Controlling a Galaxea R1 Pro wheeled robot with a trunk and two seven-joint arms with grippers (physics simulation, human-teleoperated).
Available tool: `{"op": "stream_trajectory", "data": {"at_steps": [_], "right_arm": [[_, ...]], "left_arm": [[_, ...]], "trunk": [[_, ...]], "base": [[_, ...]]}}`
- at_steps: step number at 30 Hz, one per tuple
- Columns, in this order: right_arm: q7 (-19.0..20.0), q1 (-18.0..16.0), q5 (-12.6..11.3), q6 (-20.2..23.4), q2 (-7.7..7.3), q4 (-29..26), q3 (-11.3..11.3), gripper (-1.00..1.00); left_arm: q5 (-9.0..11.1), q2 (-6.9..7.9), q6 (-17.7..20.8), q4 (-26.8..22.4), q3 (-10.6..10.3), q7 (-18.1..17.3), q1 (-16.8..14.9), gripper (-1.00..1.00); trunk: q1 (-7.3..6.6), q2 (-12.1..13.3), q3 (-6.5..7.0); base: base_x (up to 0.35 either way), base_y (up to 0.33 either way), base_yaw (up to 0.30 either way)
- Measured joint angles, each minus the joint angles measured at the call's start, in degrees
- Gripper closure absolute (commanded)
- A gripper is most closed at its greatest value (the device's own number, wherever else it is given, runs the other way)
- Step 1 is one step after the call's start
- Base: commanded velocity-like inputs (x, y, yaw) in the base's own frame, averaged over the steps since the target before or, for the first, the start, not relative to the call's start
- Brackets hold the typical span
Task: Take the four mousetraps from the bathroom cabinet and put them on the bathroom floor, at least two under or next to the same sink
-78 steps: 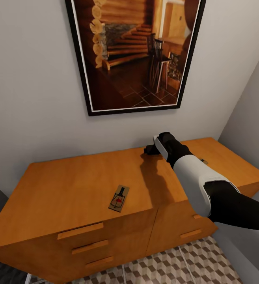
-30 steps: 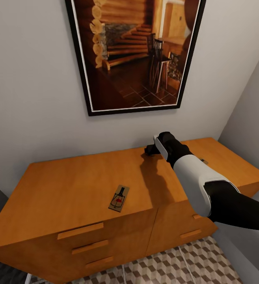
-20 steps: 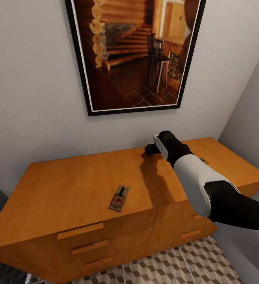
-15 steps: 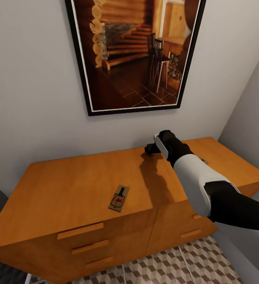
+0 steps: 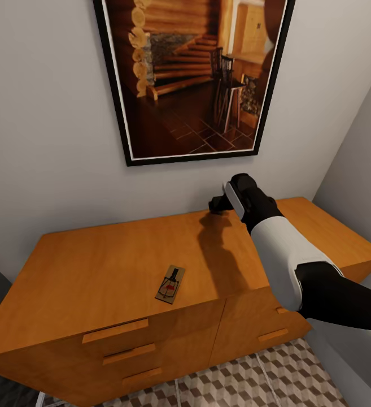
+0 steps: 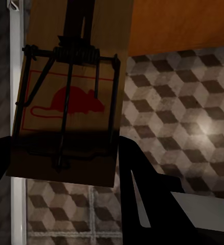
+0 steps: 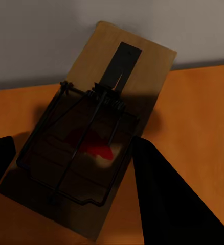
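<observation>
Three mousetraps can be counted, and none of them lies on the floor (image 5: 253, 379) yet. Going from the left: the left gripper (image 6: 66, 148) is pinching one trap (image 6: 71, 92) between its dark fingers, the board held above the cube-patterned tiles with an edge of the cabinet's (image 5: 112, 265) orange wood beyond it. Next, a second trap (image 5: 170, 284) lies flat on the cabinet top, near the front edge over the left column of drawers, touched by no arm. Further right, the right gripper (image 7: 71, 158) has its fingers pressed against the sides of a third trap (image 7: 96, 132); the head view shows that gripper (image 5: 218, 203) above the back of the cabinet top, close to the wall below the framed picture (image 5: 191, 73), so this trap looks lifted clear of the wood.

A fourth trap cannot be made out, and the sink is out of sight.

By my reading, picking is partly done and placing has not begun: two traps are in hand, one waits on the cabinet, and all four must go to the floor, two of them by the sink.
</observation>
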Motion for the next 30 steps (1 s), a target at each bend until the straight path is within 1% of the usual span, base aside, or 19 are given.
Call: {"op": "stream_trajectory", "data": {"at_steps": [10,13,15,30], "right_arm": [[0.0,0.0,-0.1,0.9,0.00,-1.1,0.0,1.00],[0.0,0.0,0.0,-0.4,0.00,-1.1,0.0,1.00],[-0.1,0.0,0.5,-3.1,0.00,-1.2,0.0,1.00],[-0.1,0.0,0.5,-3.1,0.00,-1.2,0.1,1.00]], "left_arm": [[0.0,0.02,0.1,0.0,0.0,0.0,0.0,1.00],[0.0,0.00,0.0,0.0,0.0,0.0,0.0,1.00],[0.0,0.00,0.1,0.0,0.0,0.0,0.0,1.00],[0.0,0.01,0.1,0.0,0.0,0.0,0.1,1.00]], "trunk": [[0.00,0.0,0.00],[0.01,0.0,0.00],[0.02,0.0,0.01],[0.04,0.0,0.01]], "base": [[-0.003,0.000,0.000],[-0.116,0.000,0.000],[-0.249,0.000,0.000],[-0.324,0.000,0.000]]}}
